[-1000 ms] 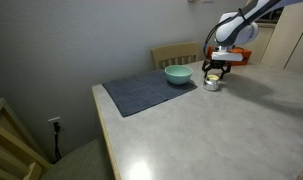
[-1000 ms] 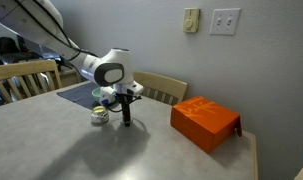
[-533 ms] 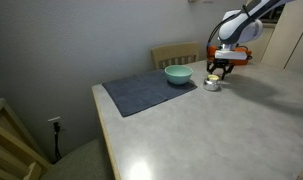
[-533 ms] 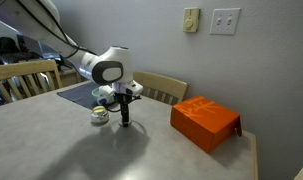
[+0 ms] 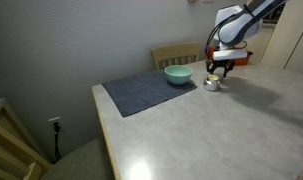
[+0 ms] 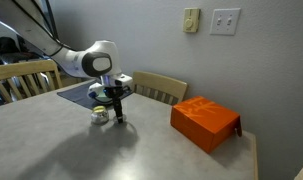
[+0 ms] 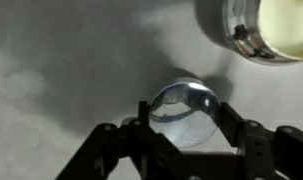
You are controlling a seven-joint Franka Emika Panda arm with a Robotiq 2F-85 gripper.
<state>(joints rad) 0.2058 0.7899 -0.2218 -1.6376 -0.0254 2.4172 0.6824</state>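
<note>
Gray wall stands behind a pale table (image 5: 191, 130), and I am driving the arm from far away. On the table lie a dark mat (image 5: 141, 93) with a green bowl (image 5: 177, 74) on it, and an orange box (image 6: 204, 122) well apart near a wooden chair (image 6: 159, 88). My pincer (image 7: 186, 128) hangs just off the mat, beside a little metal cup (image 5: 211, 85). In the wrist view the two fingers press on both sides of a shiny round thing (image 7: 183, 105), so the pincer is closed and gripping it. It may be a lid or another cup, but I cannot tell for sure. The shiny round thing sits low, right at the table top, with the little metal cup just beside it. The cup has something pale yellow inside. I think a few things could go wrong. The shiny thing looks smooth and round, so it could slip out of the fingers if I lift fast or tip it. The cup is so close that a small sideways move could bump it and spill the yellow stuff. If I push down, I could scrape the table.
</note>
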